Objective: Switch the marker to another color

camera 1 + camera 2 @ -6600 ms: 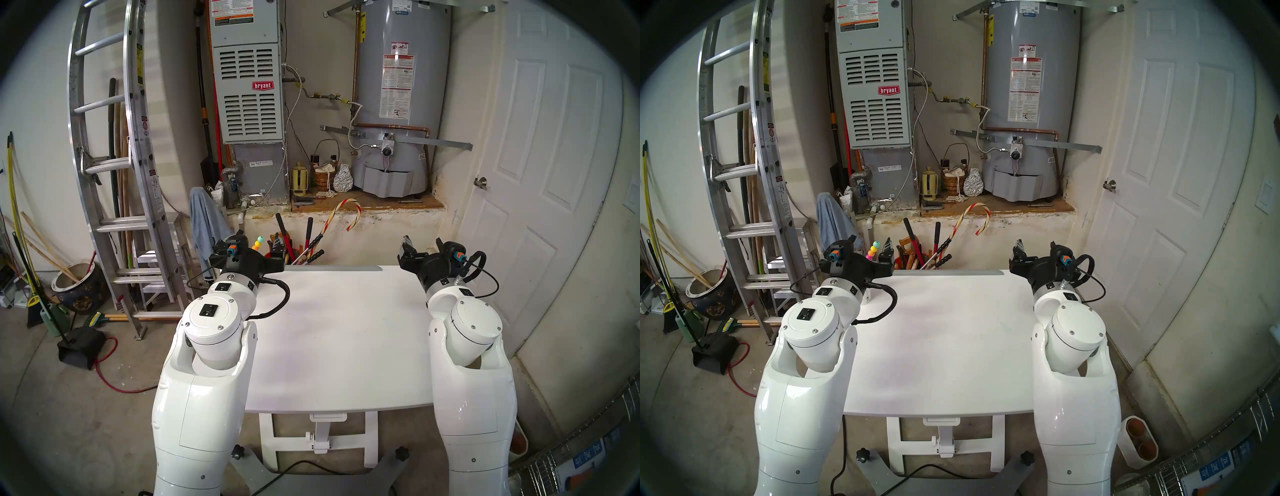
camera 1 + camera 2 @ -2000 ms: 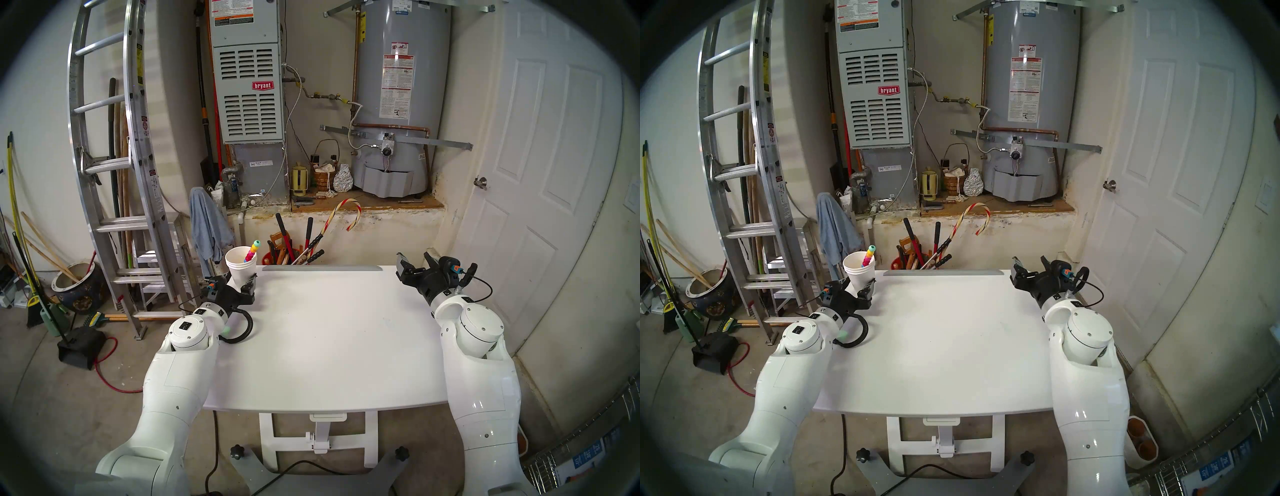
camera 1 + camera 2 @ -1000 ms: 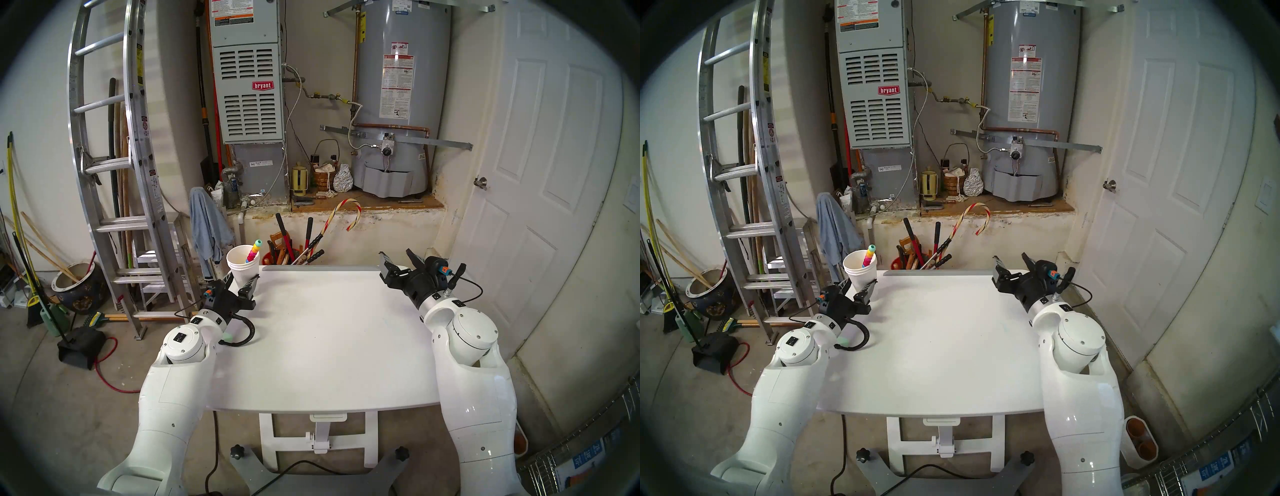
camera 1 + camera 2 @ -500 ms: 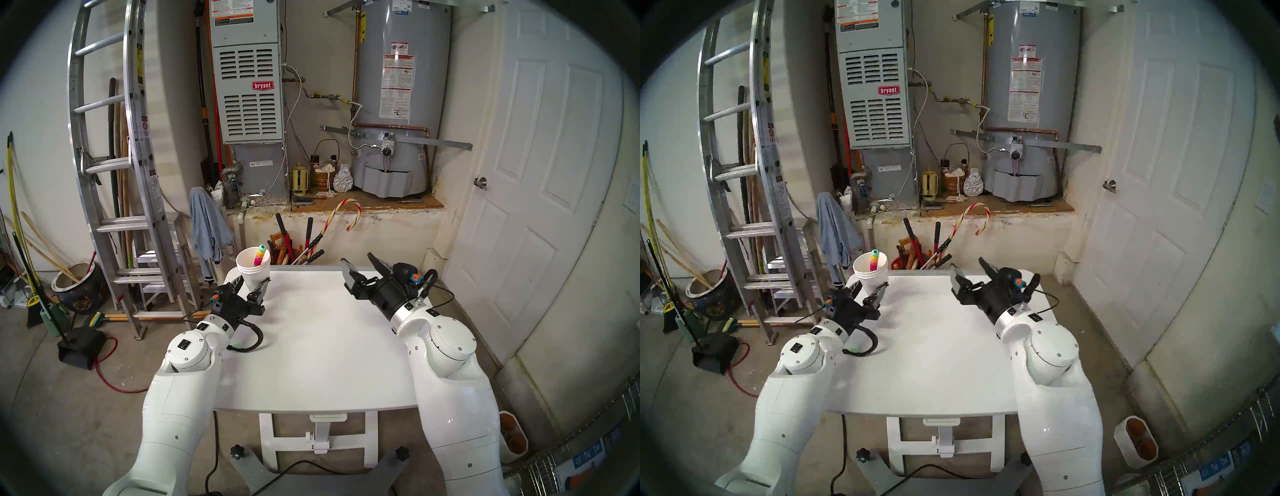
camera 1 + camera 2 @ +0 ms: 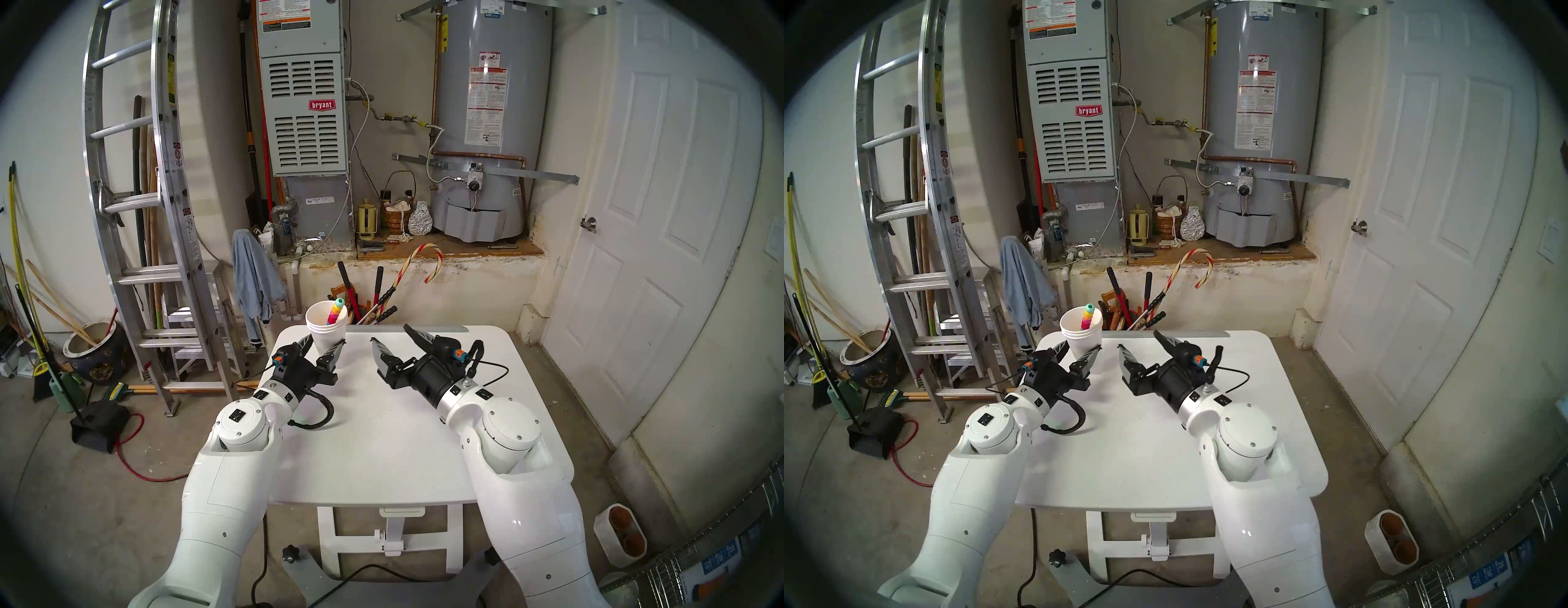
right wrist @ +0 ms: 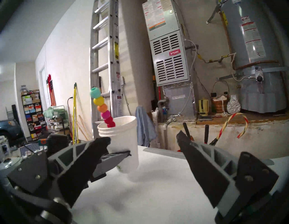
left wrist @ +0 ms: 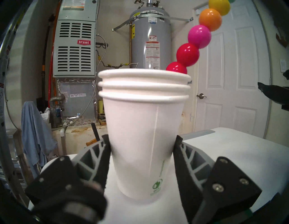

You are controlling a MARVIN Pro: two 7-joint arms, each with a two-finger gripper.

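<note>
The marker (image 5: pixel 335 312), a stick of teal, yellow, orange, pink and red beads, stands slanted in a stack of white paper cups (image 5: pixel 326 327) at the table's far left. My left gripper (image 5: pixel 324 344) is shut on the cups' lower part; the left wrist view shows its fingers (image 7: pixel 100 151) pressed on both sides of the cups (image 7: pixel 143 133), with the marker (image 7: pixel 198 37) above. I cannot tell whether the cups touch the table. My right gripper (image 5: pixel 392 335) is open and empty, just right of the cups. In its wrist view the marker (image 6: pixel 103 108) is ahead on the left.
The white table (image 5: pixel 403 446) carries nothing else. Behind its far edge stand a bucket of red-and-black-handled tools (image 5: pixel 365 305) and a striped candy cane (image 5: pixel 424 259). A ladder (image 5: pixel 140 212) leans at the left, and a white door (image 5: pixel 662 212) is at the right.
My left gripper has carried the cups with the marker rightward along the table's far edge. My right gripper, still open, has swung left and inward towards the cups.
</note>
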